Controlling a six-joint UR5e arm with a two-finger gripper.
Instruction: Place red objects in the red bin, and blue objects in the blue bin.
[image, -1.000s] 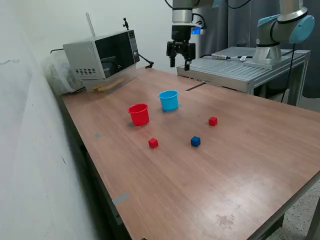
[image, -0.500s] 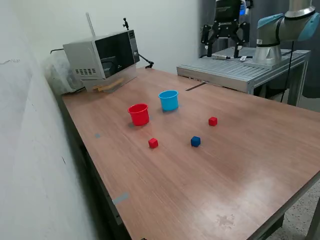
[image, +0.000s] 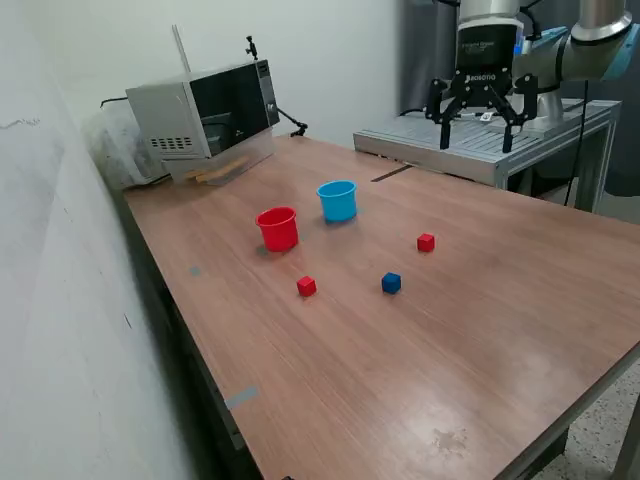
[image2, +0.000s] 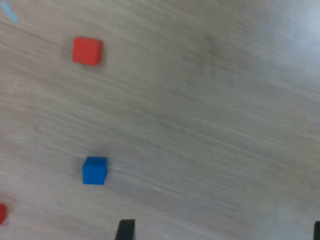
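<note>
Nearby on the wooden counter (image: 480, 300), a blue cube (image: 391, 283) sits between two red cubes (image: 306, 287), the second (image: 426, 242) at its 1 o'clock. At their 11 o'clock stand the red cup (image: 278, 228) and the light blue cup (image: 338, 200), close together. High at 1 o'clock, the tool (image: 477, 128) hangs spread and empty, well apart from everything.

Arm raised high over table's far side, wrist vertical, gripper (image: 478, 125) pointing down, fingers spread wide, empty.
</note>
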